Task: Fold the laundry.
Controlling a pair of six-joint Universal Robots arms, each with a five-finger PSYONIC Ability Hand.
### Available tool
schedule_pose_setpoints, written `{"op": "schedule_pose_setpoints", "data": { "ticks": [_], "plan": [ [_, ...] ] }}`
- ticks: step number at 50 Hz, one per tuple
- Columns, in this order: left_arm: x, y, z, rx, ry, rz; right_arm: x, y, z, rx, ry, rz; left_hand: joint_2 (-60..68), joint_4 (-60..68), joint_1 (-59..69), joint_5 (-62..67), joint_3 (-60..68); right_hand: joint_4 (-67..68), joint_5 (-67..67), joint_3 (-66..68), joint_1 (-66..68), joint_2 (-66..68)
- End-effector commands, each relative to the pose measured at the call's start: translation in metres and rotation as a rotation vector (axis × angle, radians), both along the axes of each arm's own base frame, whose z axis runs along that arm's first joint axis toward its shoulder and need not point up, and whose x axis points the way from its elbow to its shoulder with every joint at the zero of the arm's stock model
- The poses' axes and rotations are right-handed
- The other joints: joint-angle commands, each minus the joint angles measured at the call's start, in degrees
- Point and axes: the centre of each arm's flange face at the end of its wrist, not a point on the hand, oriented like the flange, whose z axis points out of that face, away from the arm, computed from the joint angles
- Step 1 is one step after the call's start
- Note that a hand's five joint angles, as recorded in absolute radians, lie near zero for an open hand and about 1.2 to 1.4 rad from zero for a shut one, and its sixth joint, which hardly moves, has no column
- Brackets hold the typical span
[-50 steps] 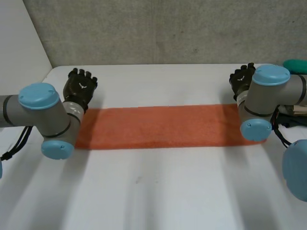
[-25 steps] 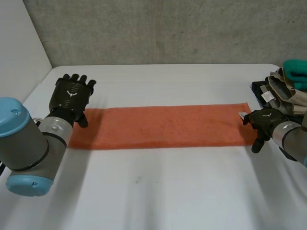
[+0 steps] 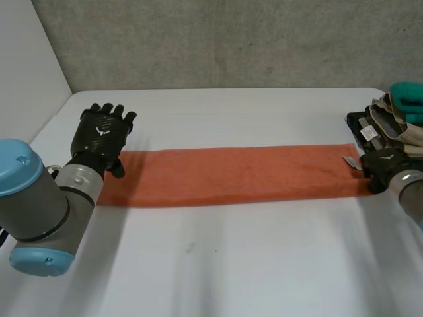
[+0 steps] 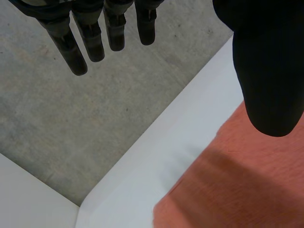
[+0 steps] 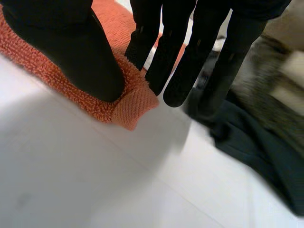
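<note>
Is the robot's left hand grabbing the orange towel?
No, the left hand keeps its fingers straight and apart from the thumb, up in the air over the orange towel, with nothing between them.

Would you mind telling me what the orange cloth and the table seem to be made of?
The orange cloth looks like terry towelling: looped pile, flat woven hem. The table looks like smooth white laminate or painted board; I cannot tell which.

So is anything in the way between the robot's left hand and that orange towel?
Nothing visible does. The left hand is open at one end of the orange towel, its thumb above the cloth.
</note>
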Motion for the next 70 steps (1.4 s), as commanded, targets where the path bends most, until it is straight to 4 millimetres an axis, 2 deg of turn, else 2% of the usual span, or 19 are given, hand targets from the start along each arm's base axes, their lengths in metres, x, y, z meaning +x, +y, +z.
{"op": "schedule_pose_setpoints", "data": {
  "ticks": [1,7,12,13,16,17,23,25,29,33,39,43,44,47,52,55,62,66,70],
  "plan": [
    [0.001,0.004,0.009,-0.021,0.008,0.000,-0.050,0.000,0.033,-0.063,0.069,-0.123,-2.03,-1.75,-1.19,-2.84,-2.35,11.49,14.47,12.04,16.10,12.38],
    [0.003,0.006,0.014,-0.032,0.013,0.004,-0.086,-0.005,0.043,-0.090,0.274,-0.160,-2.03,-1.75,-1.19,-2.84,-2.35,11.49,14.47,12.04,16.10,12.38],
    [0.005,0.005,0.017,-0.038,0.023,0.010,-0.064,-0.008,0.057,-0.169,0.355,-0.090,-2.03,-1.75,-1.19,-2.84,-2.35,11.49,14.47,12.04,16.10,12.38],
    [0.005,0.005,0.018,-0.040,0.024,0.010,-0.031,-0.006,0.069,-0.242,0.347,-0.014,-2.03,-1.75,-1.19,-2.84,-2.35,11.49,14.47,12.04,16.10,12.38],
    [0.006,0.006,0.022,-0.049,0.035,0.011,0.021,0.001,0.084,-0.355,0.320,0.104,-2.03,-1.75,-1.19,-2.84,-2.35,11.49,14.47,12.04,16.10,12.38],
    [0.006,0.006,0.023,-0.050,0.039,0.011,0.053,0.008,0.094,-0.436,0.296,0.180,-2.03,-1.75,-1.19,-2.84,-2.35,11.49,14.47,12.04,16.10,12.38],
    [0.007,0.009,0.033,-0.072,0.065,0.012,0.159,0.052,0.111,-0.682,0.199,0.480,-2.03,-1.75,-1.19,-2.84,-2.35,11.49,14.47,12.04,16.10,12.38],
    [0.008,0.010,0.034,-0.072,0.070,0.010,0.207,0.080,0.097,-0.729,0.142,0.655,-2.03,-1.75,-1.19,-2.84,-2.35,11.49,14.47,12.04,16.10,12.38],
    [0.008,0.012,0.036,-0.076,0.073,0.012,0.273,0.130,0.059,-0.728,0.069,0.923,-2.03,-1.75,-1.19,-2.84,-2.35,11.49,14.47,12.04,16.10,12.38],
    [0.008,0.014,0.033,-0.067,0.070,0.010,0.301,0.162,0.015,-0.651,0.045,1.078,-2.03,-1.75,-1.19,-2.84,-2.35,11.49,14.47,12.04,16.10,12.38],
    [0.007,0.014,0.034,-0.070,0.071,0.004,0.307,0.173,-0.007,-0.550,0.056,1.117,-2.03,-1.75,-1.19,-2.84,-2.35,11.49,14.47,12.04,16.10,12.38],
    [0.005,0.011,0.035,-0.079,0.074,0.002,0.301,0.162,0.002,-0.515,0.083,1.036,-2.03,-1.75,-1.19,-2.84,-2.35,-56.24,-53.26,-55.69,-51.64,-55.36],
    [0.004,0.011,0.036,-0.083,0.075,-0.001,0.296,0.157,0.004,-0.488,0.100,0.967,-2.03,-1.75,-1.19,-2.84,-2.35,-58.51,-55.53,-57.96,-53.90,-57.62],
    [-0.002,0.011,0.039,-0.101,0.083,-0.016,0.287,0.151,0.011,-0.436,0.088,0.857,-2.03,-1.75,-1.19,-2.84,-2.35,-58.51,-55.53,-57.96,-53.90,-57.62],
    [-0.031,0.026,0.039,-0.106,0.093,-0.110,0.234,0.118,0.059,-0.291,-0.098,0.590,-2.03,-1.75,-1.19,-2.84,-2.35,-58.51,-55.53,-57.96,-53.90,-57.62],
    [-0.049,0.035,0.031,-0.090,0.089,-0.168,0.213,0.111,0.067,-0.222,-0.168,0.515,-2.03,-1.75,-1.19,-2.84,-2.35,-58.51,-55.53,-57.96,-53.90,-57.62],
    [-0.090,0.044,-0.004,-0.025,0.058,-0.260,0.183,0.117,0.037,-0.040,-0.156,0.419,-2.03,-1.75,-1.19,-2.84,-2.35,-58.51,-55.53,-57.96,-53.90,-57.62],
    [-0.102,0.032,-0.022,-0.001,0.041,-0.252,0.169,0.114,0.024,-0.008,-0.119,0.367,-1.98,-1.70,-1.15,-2.79,-2.30,-49.70,-46.72,-49.15,-45.09,-48.81],
    [-0.100,0.018,-0.025,-0.004,0.044,-0.183,0.160,0.112,0.010,0.003,-0.048,0.347,-1.98,-1.70,-1.15,-2.79,-2.30,-27.54,-24.57,-27.00,-22.94,-26.66]
  ]
}}
